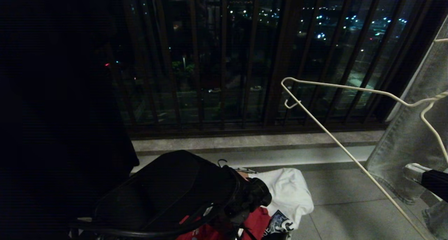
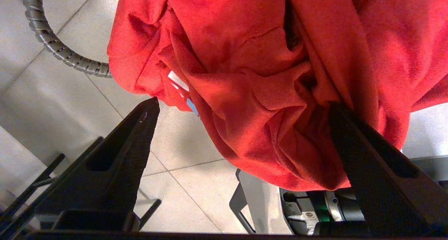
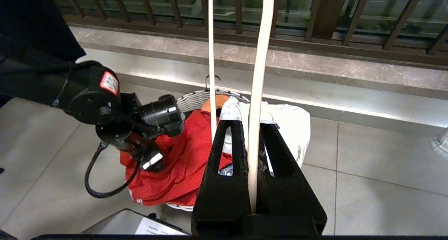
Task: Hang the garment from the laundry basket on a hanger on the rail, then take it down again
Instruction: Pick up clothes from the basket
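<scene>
Garment (image 2: 266, 93) (red) between wide-spread left gripper (image 2: 241, 135) fingers, right gripper (image 3: 252, 156) clamped on hanger (image 3: 259, 75)

Head view: very dim, night outside; the upper left is almost wholly black.
Light sources: small white and blue city lights glow as soft blurred dots behind the window bars (image 1: 224, 58).
Floor: the grey tiles (image 1: 350, 205) catch a weak, even light, with no sharp shadows.
Hanger: the white wire hanger (image 1: 350, 156) stands out pale against the dark.
Left wrist view: bright and evenly lit; the red shirt (image 2: 262, 75) is vivid, its folds softly shaded and slightly grainy.
Right wrist view: bright, daylight-like tone; the near hanger wire (image 3: 257, 93) is soft and out of focus.
Edges: straight lines bow slightly in both wrist views.
</scene>
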Tool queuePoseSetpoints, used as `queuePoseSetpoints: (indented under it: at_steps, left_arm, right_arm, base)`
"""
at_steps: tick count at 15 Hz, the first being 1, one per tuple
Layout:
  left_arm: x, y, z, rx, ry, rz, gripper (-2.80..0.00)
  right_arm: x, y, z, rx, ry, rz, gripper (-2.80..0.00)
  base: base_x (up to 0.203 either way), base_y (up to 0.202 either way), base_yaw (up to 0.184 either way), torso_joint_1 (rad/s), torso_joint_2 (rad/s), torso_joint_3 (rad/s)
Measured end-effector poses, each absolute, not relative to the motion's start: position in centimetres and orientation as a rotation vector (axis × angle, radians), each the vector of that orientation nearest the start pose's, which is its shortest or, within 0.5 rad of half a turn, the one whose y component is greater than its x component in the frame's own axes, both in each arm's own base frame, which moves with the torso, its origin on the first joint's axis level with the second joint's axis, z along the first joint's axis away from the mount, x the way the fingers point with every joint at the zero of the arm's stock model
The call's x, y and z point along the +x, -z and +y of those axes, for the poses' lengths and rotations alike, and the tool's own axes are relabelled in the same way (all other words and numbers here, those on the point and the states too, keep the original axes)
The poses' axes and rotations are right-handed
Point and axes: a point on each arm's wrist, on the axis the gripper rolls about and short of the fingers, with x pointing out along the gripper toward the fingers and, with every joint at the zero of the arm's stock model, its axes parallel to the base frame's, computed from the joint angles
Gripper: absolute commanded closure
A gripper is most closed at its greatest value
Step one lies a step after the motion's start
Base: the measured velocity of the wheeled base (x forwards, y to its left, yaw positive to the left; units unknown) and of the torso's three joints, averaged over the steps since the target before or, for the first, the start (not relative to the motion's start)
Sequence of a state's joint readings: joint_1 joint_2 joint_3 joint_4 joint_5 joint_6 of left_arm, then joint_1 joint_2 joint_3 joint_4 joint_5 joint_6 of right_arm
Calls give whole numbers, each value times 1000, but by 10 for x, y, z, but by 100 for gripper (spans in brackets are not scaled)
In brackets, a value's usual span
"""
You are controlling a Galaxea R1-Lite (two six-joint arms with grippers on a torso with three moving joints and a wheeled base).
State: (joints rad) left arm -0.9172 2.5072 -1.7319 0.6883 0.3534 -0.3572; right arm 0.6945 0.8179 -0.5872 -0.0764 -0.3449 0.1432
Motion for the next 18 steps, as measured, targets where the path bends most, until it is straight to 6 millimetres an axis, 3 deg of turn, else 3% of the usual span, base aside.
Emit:
queuePoseSetpoints:
  at_steps: [14, 16, 18]
  left_arm:
    - [268, 14, -341, 677, 92, 1190, -280]
    - [268, 17, -341, 681, 90, 1194, 0]
    - [268, 18, -341, 683, 90, 1196, 0]
  right_arm:
    - [59, -246, 39, 91, -342, 101, 0]
    - [59, -246, 39, 91, -342, 100, 0]
    - [59, -246, 39, 92, -342, 100, 0]
  base:
    - [0, 0, 0, 0, 0, 0]
    - [0, 0, 0, 0, 0, 0]
    - [0, 0, 0, 0, 0, 0]
